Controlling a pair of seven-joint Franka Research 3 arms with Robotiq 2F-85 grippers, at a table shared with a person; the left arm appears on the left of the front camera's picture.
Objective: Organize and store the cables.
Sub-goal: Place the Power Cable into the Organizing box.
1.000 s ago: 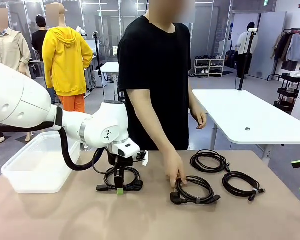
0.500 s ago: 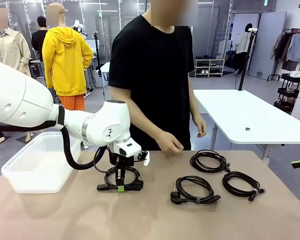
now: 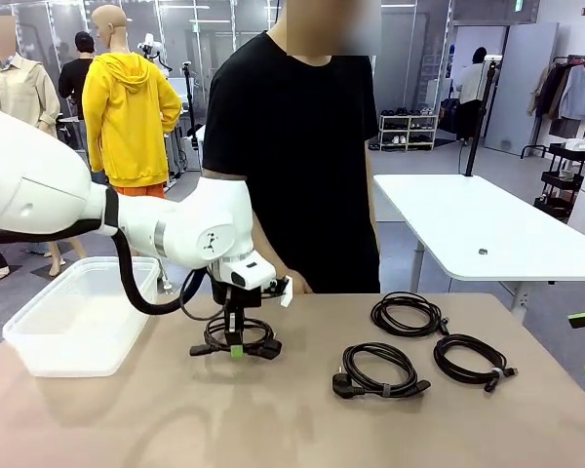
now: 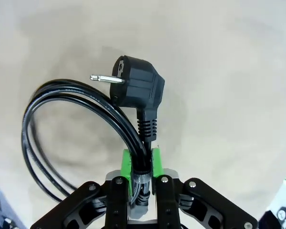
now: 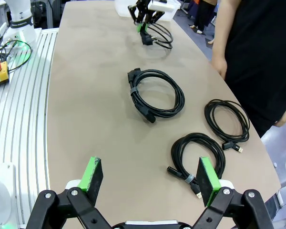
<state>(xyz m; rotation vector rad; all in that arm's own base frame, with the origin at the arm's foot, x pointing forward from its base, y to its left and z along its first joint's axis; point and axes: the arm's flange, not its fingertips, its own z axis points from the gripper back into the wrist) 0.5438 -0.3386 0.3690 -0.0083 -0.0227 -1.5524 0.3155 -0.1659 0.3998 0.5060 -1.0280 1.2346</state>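
Now, item one, the coiled cable (image 3: 236,339): your left fingers (image 4: 127,164), partly open a second ago, have pinched its bundled strands and raised it just off the bench (image 3: 273,429), near the bin (image 3: 39,341). The grasp is made; stowing remains. Coil hangs flat, long axis left-right; plug (image 4: 136,88) points away from the fingers. Right fingers (image 5: 91,175): wide, empty.

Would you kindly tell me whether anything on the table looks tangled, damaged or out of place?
Nothing stands out. Three cables lie apart on the table as neat tied coils, the left gripper is shut on a fourth cable, and the clear bin sits upright.
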